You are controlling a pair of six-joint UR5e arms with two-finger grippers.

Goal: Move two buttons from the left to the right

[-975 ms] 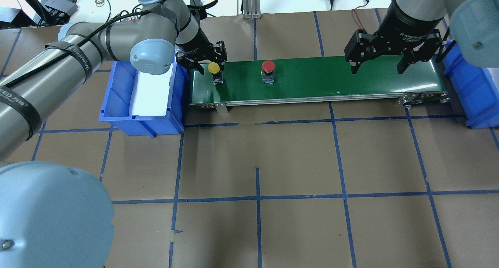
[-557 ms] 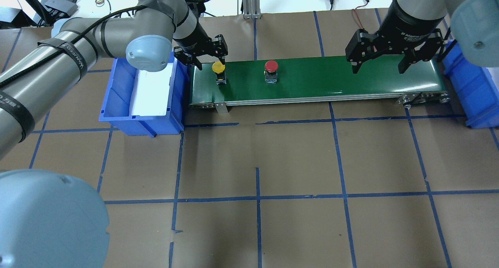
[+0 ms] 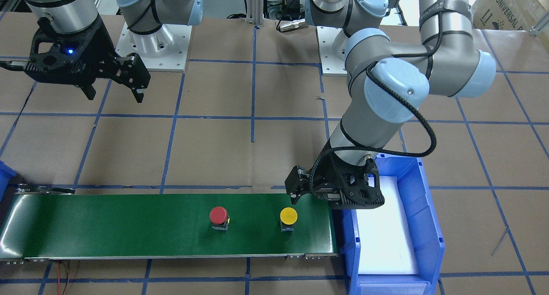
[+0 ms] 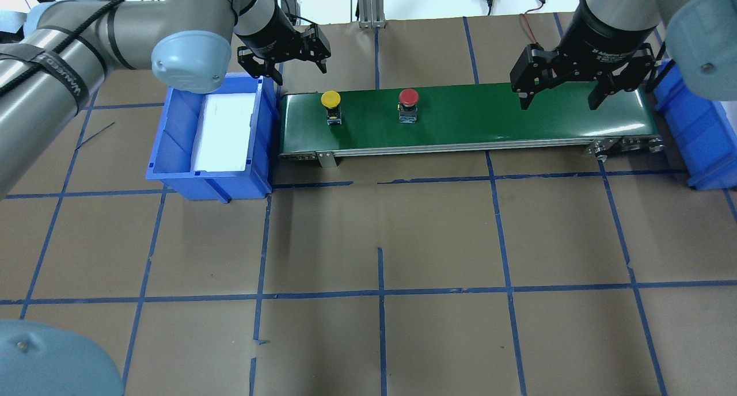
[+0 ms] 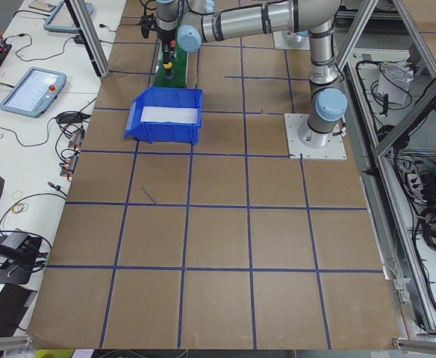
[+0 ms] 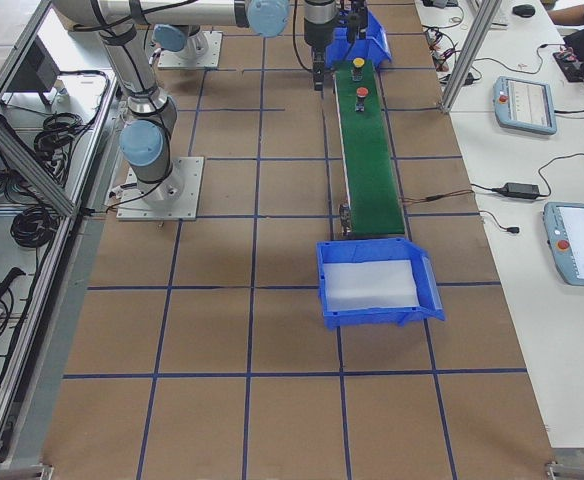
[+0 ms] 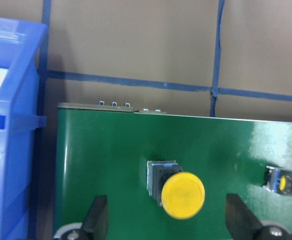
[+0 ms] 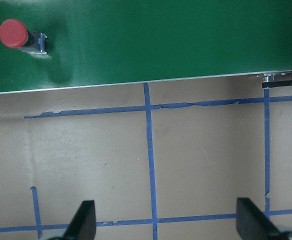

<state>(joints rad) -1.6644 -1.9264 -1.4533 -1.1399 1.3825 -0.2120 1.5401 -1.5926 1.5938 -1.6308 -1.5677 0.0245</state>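
while left fingers (image 7: pixel 97 220) gape, yellow button (image 7: pixel 183 194) stands apart

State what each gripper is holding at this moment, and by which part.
Nothing. The left gripper and right gripper are open and empty; the yellow button and red button stand free on the belt.

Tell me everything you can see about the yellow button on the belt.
The yellow button has a round yellow mushroom cap on a small grey-black switch body. It stands upright on the green conveyor belt near its left end, apart from the red button. The open left gripper is clear of it; nothing holds it.
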